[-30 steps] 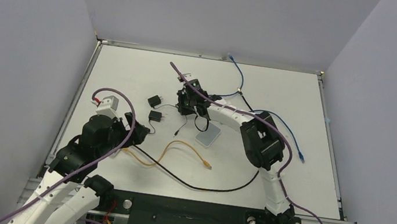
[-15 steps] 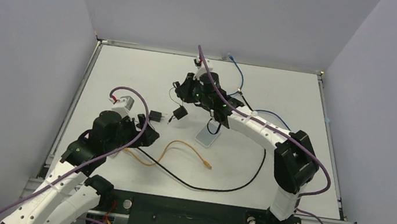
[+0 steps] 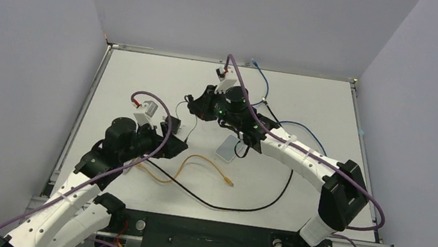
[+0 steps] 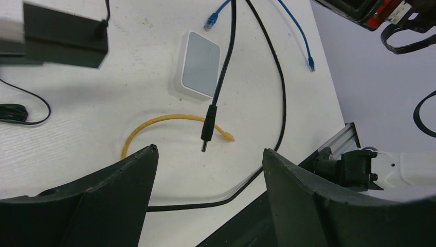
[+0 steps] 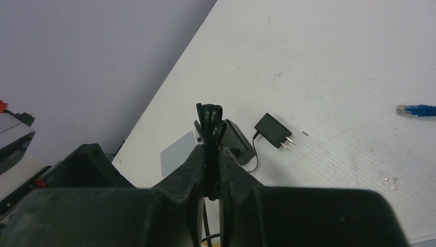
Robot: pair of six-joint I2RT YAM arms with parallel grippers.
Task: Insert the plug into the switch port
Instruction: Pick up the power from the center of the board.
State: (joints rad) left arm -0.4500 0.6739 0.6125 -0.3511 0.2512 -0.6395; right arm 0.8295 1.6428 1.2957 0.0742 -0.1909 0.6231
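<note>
Plug: black barrel tip on the end of a black cord, just ahead of the gap of the left hand, tip pointing back at that gap. Not in the port.
Switch box: white with the grey face up, flat on the table. It lies past the plug as seen from the left hand, and low beside the right hand. Port on its edge too small to make out.
Right hand: clenched on a bunched loop of black cord, the loop poking out past its fingertips.
Left hand: released, fingers spread wide, nothing held.
Adapter: black with two prongs, on the table past the right hand's tips.
Black block: right behind the cord loop, near the adapter.
Yellow cable: curled on the table, close ahead of the left hand, passing behind the plug tip.
Blue cable: beyond the switch box, well apart from the left hand.
</note>
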